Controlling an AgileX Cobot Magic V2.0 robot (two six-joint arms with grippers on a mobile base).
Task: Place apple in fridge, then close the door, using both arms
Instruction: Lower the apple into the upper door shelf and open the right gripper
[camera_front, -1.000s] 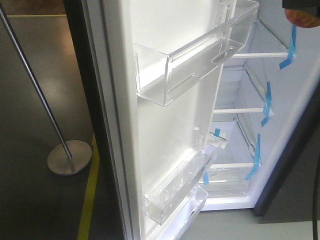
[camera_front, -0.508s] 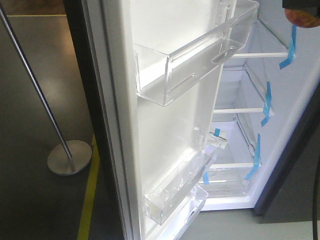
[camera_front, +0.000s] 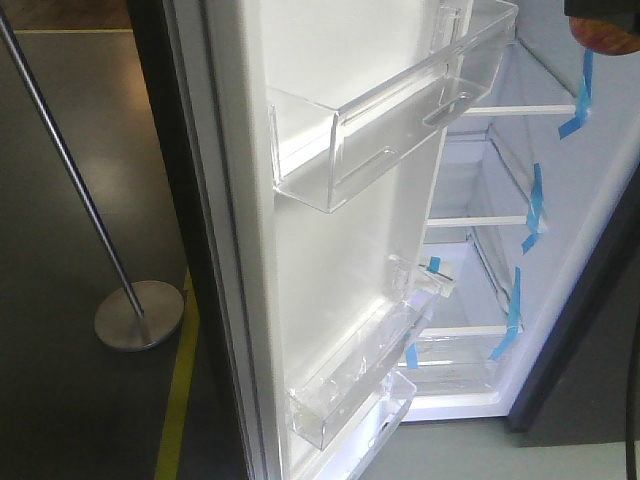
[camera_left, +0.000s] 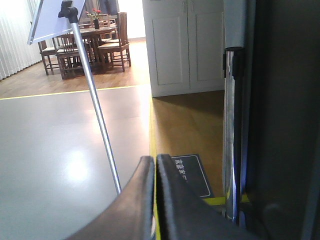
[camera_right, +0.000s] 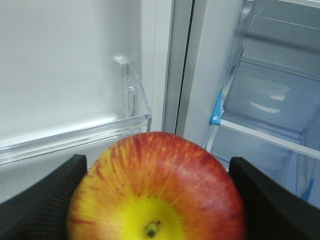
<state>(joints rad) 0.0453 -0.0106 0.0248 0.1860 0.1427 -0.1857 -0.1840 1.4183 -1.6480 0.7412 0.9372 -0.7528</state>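
the fridge (camera_front: 600, 200) stands open in front of me, white inside, with blue tape on its shelf edges. its door (camera_front: 330, 270) is swung wide, clear bins (camera_front: 390, 110) on the white lining. my left hand (camera_left: 155, 165) hangs over the grey floor (camera_left: 55, 150), fingers pressed together on nothing. my right hand (camera_right: 156, 200) clamps the apple (camera_right: 160, 170) in the air, facing the hinge side, high by the top shelf.
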